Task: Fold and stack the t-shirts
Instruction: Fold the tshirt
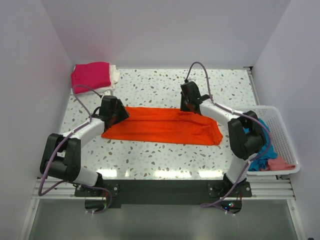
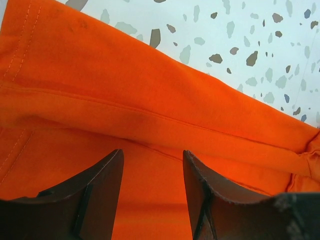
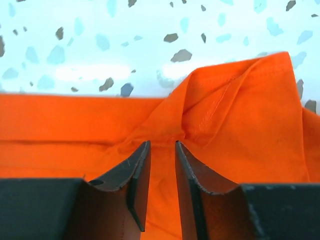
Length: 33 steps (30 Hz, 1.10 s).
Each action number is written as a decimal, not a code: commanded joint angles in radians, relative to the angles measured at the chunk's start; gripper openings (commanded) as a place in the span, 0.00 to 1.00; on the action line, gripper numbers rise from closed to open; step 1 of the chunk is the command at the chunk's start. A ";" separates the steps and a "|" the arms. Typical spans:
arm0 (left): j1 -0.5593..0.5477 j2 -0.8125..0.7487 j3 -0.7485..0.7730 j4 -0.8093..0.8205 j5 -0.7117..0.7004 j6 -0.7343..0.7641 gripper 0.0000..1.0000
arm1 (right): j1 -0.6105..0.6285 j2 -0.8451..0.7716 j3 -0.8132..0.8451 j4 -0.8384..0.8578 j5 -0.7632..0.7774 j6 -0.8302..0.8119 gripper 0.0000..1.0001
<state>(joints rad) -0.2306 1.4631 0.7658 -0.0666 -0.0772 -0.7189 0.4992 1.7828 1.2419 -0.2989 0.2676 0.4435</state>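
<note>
We see a bright orange cotton t-shirt [image 1: 162,127] lying in the middle of the white speckled tabletop [image 1: 160,82]. It is folded into one long strip that runs from left to right.

The left gripper [image 1: 116,114] sits over the left end of the strip, on the far edge. In the left wrist view its fingers [image 2: 100,185] are spread apart. The orange cloth lies flat between them, so it grasps nothing.

The right gripper [image 1: 189,106] is at the far edge of the strip, more to the right. In the right wrist view its fingers [image 3: 137,170] are nearly closed. The cloth bunches up beyond the tips, so the gripper holds nothing.

In the far left corner lies a folded magenta-pink t-shirt [image 1: 90,75] on top of a white t-shirt [image 1: 114,75], well away from the orange one.

On the right edge stands a white plastic slatted basket [image 1: 286,135]. Inside it are a teal-blue t-shirt [image 1: 259,162] and a salmon-pink t-shirt [image 1: 281,164]. The right arm stands in front of the basket and hides part of the teal-blue one.
</note>
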 commanded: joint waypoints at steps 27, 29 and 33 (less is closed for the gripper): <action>-0.004 -0.063 -0.003 0.047 0.025 -0.001 0.56 | -0.076 0.122 0.080 0.066 -0.168 0.015 0.00; -0.004 -0.066 -0.003 0.047 0.028 -0.001 0.56 | -0.074 0.086 0.058 0.066 -0.165 0.033 0.00; -0.004 -0.069 -0.002 0.047 0.037 -0.005 0.56 | -0.074 0.012 -0.004 0.079 -0.182 0.066 0.00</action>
<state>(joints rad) -0.2306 1.4261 0.7547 -0.0650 -0.0555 -0.7197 0.4206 1.9026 1.2694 -0.2661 0.1055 0.4686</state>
